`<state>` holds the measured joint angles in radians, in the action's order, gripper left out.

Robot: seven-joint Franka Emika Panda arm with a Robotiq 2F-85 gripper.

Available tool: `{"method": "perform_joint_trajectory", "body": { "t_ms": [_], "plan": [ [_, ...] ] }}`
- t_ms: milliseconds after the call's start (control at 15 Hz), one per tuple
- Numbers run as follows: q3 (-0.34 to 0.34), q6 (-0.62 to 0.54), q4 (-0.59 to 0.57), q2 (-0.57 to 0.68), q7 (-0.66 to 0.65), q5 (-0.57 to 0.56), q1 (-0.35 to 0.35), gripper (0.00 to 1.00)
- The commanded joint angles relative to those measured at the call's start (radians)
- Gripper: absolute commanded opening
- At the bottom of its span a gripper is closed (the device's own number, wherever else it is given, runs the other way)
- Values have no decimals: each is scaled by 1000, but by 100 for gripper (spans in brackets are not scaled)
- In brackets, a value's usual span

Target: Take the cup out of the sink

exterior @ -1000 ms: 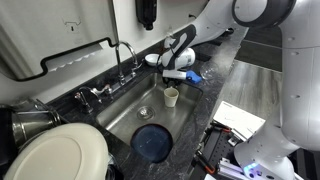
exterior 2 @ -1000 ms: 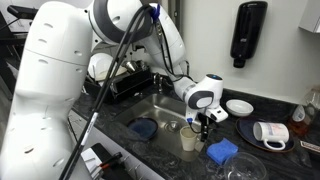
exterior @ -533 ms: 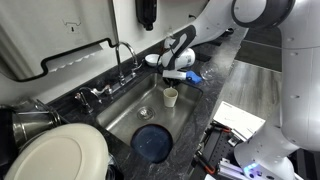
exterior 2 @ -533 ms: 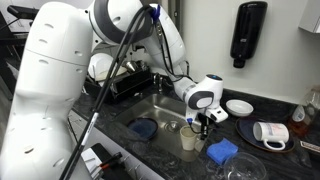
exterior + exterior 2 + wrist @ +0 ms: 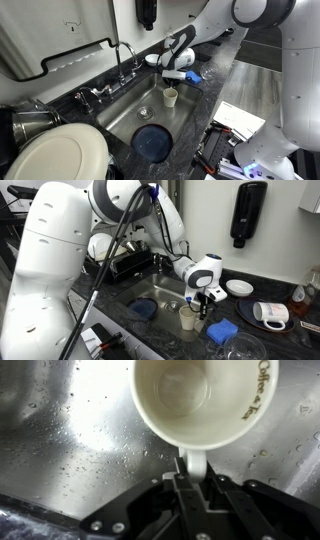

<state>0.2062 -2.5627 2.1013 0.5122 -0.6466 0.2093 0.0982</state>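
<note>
1. Gripper [image 5: 194, 480] clamped on the handle of the cup [image 5: 205, 400], one finger on each side, no gap between pads and handle.
2. Cup upright, mouth up, inside the sink [image 5: 70, 430] at the end nearest the counter [image 5: 215, 90]. Resting on the floor or just off it, cannot tell.
3. Tight on that side: sink wall close behind the cup [image 5: 171, 97], blue sponge [image 5: 192, 76] on the counter just past the rim.
4. Open room toward the middle of the basin, all the way to a dark round plate [image 5: 153, 142] lying well apart from the cup. Faucet [image 5: 124, 55] on the long edge, apart from the gripper [image 5: 173, 78].
5. Pale cream, round, slightly tapered, glossy inside, with lettering by the rim. Brushed steel beneath, beaded with water drops.
6. Arm [image 5: 120, 210] reaching over from the counter side, wrist bent above the sink rim, gripper [image 5: 205, 302] pointing down onto the cup [image 5: 188, 318].
</note>
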Motion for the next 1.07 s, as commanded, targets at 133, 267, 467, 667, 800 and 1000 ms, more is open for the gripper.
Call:
{"method": "perform_joint_trajectory", "body": {
  "t_ms": [133, 267, 467, 667, 800, 1000],
  "plan": [
    [24, 71, -3, -51, -64, -8, -32, 4],
    [23, 75, -13, -55, -83, -3, -28, 4],
    [21, 97, -29, -69, -103, 3, -18, 4],
    [16, 157, -54, -86, -98, 9, -3, 4],
    [12, 200, -70, -98, -92, 14, 7, 4],
    [9, 269, -97, -118, -87, 16, 15, 4]
  ]
}}
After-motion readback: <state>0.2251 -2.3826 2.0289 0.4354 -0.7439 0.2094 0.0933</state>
